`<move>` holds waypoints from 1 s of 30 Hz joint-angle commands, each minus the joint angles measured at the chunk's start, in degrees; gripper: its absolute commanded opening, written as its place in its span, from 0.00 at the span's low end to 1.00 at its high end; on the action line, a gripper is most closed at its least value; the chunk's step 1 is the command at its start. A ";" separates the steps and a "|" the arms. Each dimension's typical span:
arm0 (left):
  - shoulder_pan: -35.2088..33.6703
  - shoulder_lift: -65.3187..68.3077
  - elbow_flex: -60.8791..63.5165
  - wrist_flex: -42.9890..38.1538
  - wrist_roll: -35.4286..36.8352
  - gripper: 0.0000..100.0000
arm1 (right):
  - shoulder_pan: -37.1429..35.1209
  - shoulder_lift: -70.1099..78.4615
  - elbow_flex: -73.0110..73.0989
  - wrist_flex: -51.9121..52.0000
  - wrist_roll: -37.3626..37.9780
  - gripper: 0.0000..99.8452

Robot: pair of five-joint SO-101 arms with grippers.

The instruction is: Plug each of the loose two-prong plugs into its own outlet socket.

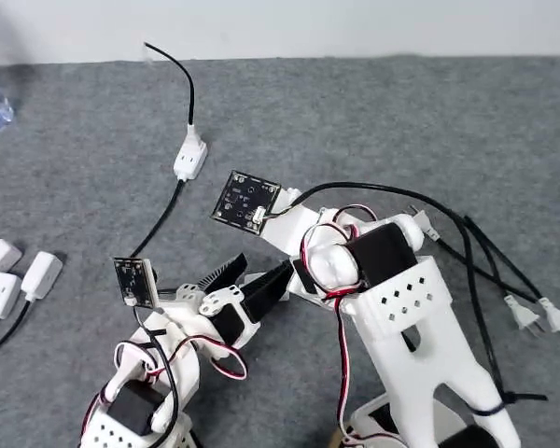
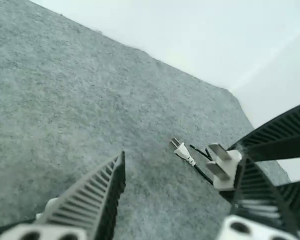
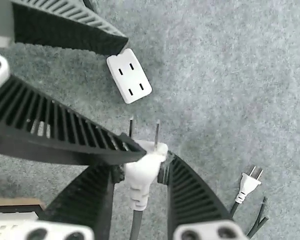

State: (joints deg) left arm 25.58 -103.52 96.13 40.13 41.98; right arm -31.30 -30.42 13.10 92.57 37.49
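Note:
My right gripper (image 3: 141, 169) is shut on a white two-prong plug (image 3: 140, 175), prongs pointing at a white outlet socket (image 3: 129, 75) on the grey carpet a short way ahead. My left gripper (image 2: 182, 167) stands open beside it. One of its black fingers (image 3: 55, 135) lies across the held plug (image 2: 220, 167), the other finger (image 3: 65, 25) is beyond the socket. In the high view both grippers meet near the centre, the left gripper (image 1: 255, 278) next to the right gripper (image 1: 285, 271). A loose plug (image 3: 250, 184) lies on the carpet to the side.
Another outlet (image 1: 189, 157) with a black cord lies farther back. Three white outlets (image 1: 19, 275) sit at the left edge. Loose plugs (image 1: 539, 319) on black cords lie at the right, another plug (image 1: 425, 224) by the right arm. A pale wall borders the carpet.

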 commanded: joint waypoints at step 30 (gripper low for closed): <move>0.18 0.35 -0.22 0.97 0.09 0.33 | -4.35 -2.95 -13.27 6.29 -3.43 0.01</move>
State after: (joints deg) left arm 25.41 -103.78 95.16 39.96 41.98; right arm -33.67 -30.42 5.71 98.46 34.68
